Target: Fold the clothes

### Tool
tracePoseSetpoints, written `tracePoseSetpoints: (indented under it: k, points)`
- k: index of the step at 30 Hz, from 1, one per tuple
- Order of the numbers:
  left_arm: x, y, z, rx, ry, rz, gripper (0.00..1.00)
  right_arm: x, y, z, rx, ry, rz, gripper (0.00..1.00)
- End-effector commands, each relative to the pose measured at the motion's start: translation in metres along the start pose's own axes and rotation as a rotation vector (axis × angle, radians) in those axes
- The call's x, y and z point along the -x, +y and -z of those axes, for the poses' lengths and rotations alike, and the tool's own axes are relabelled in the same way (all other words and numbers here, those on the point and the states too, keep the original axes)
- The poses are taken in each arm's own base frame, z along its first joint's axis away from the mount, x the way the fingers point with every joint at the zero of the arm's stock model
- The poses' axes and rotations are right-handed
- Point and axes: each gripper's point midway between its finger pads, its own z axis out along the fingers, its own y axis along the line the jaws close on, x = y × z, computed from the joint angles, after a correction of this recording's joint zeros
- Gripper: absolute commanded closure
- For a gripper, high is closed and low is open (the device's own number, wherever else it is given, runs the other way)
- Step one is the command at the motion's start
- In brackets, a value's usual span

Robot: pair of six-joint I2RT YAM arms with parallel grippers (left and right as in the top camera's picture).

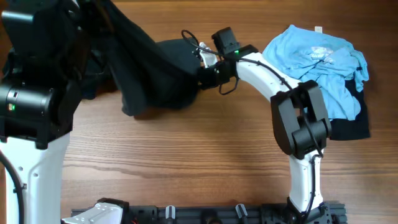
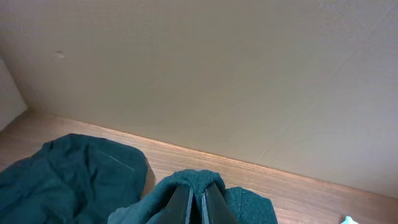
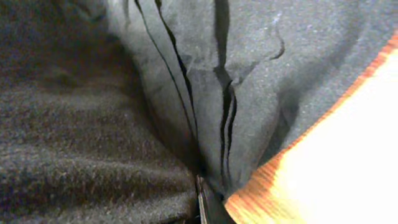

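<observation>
A dark teal garment [image 1: 152, 68] hangs stretched between my two grippers over the back left of the table. My left gripper [image 2: 198, 200] is shut on a bunched fold of it and holds it up; another dark garment lies on the table to the left. In the overhead view the left fingers are out of the frame. My right gripper [image 1: 201, 73] is at the garment's right edge. In the right wrist view dark cloth [image 3: 124, 93] fills most of the frame, and the one visible finger [image 3: 204, 202] is buried in its folds.
A light blue shirt [image 1: 314, 62] lies crumpled at the back right on top of a dark garment [image 1: 351, 124]. Bare wooden table [image 1: 186, 155] spans the front. A wall [image 2: 217, 74] rises just past the table's back edge.
</observation>
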Motion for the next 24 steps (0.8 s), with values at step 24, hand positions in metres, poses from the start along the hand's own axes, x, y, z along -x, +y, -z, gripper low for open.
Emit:
tracePoseSetpoints:
  k: [24]
  points:
    - [0.006, 0.0, 0.004, -0.001, -0.017, -0.009, 0.96, 0.067, 0.058, 0.19, -0.394, -0.241, 0.276, 0.96]
